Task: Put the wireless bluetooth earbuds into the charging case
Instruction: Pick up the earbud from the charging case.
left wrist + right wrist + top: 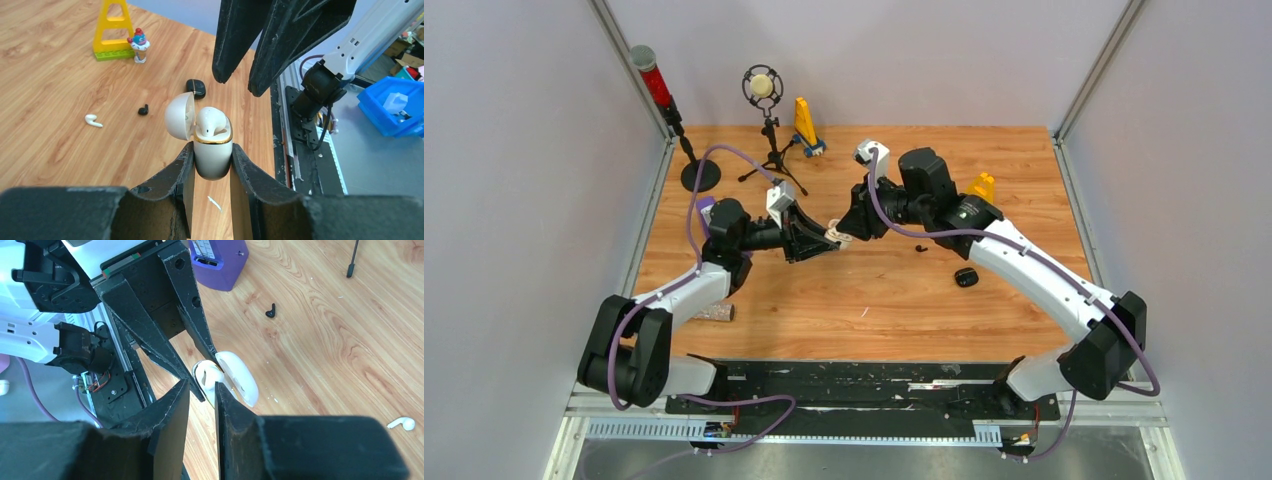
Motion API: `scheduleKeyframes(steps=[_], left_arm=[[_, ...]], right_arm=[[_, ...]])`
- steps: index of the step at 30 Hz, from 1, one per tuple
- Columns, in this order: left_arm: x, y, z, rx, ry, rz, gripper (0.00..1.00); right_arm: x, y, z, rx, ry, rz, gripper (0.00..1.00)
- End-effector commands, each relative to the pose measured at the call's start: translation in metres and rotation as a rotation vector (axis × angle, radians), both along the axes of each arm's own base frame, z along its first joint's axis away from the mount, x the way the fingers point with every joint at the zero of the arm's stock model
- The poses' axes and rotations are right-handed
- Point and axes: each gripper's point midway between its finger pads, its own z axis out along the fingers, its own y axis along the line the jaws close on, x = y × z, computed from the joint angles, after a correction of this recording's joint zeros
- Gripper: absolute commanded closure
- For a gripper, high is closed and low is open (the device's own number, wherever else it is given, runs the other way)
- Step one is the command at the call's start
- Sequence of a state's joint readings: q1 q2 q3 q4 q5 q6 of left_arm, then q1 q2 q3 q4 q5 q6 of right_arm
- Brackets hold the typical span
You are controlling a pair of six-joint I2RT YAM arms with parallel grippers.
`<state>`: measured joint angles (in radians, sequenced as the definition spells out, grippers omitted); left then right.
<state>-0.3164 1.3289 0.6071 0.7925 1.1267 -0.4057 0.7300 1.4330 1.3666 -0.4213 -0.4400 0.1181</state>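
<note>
Centrally over the wooden surface [904, 300], well clear of its edges, left end effector [212, 146] grips charging case [212, 162]; right end effector [201, 384] hangs parted.

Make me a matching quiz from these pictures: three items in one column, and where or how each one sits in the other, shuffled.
Things:
1. white case
2. black case
3. black earbud

States:
A. lying loose on the table
B. clamped in the left gripper, lid open
C. lid shut, resting on the table

Pairs: 1-B, 2-C, 3-A
</note>
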Motion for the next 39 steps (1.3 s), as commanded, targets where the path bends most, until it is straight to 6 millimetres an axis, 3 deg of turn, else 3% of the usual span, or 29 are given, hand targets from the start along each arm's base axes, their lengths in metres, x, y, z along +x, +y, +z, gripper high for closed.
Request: scheduleKeyframes(steps=[1, 4, 7, 10, 11, 13, 16, 23, 32, 39], left_arm=[[-0.005, 0.005, 0.022, -0.032, -0.126, -0.014, 0.97], [-0.015, 0.006, 0.027, -0.037, -0.172, -0.064, 0.95], [-0.037, 0.009, 0.028, -0.029, -0.232, -0.179, 0.93], [-0.055, 0.013, 0.025, -0.017, -0.28, -0.271, 0.91], [-0.067, 0.016, 0.022, -0.006, -0.297, -0.338, 0.9], [-0.074, 0.019, 0.019, 0.0, -0.307, -0.383, 0.88], [-0.083, 0.022, 0.013, 0.008, -0.322, -0.443, 0.83], [-0.101, 0.029, 0.0, 0.018, -0.33, -0.541, 0.79], [-0.103, 0.029, 0.002, 0.02, -0.339, -0.543, 0.86], [-0.097, 0.027, 0.004, 0.015, -0.339, -0.512, 0.82]], right_arm=[[-0.001, 0.002, 0.02, 0.073, -0.02, -0.012, 0.73], [-0.011, 0.005, 0.027, 0.092, -0.032, 0.052, 0.73], [-0.027, 0.002, 0.05, 0.111, -0.112, 0.159, 0.7], [-0.04, -0.01, 0.073, 0.108, -0.234, 0.232, 0.66], [-0.054, -0.02, 0.088, 0.102, -0.318, 0.291, 0.6], [-0.064, -0.026, 0.091, 0.089, -0.356, 0.334, 0.56], [-0.072, -0.033, 0.086, 0.069, -0.399, 0.37, 0.53], [-0.078, -0.032, 0.052, 0.036, -0.358, 0.431, 0.51], [-0.079, -0.026, 0.041, 0.041, -0.307, 0.456, 0.5], [-0.08, -0.018, 0.034, 0.063, -0.237, 0.464, 0.5]])
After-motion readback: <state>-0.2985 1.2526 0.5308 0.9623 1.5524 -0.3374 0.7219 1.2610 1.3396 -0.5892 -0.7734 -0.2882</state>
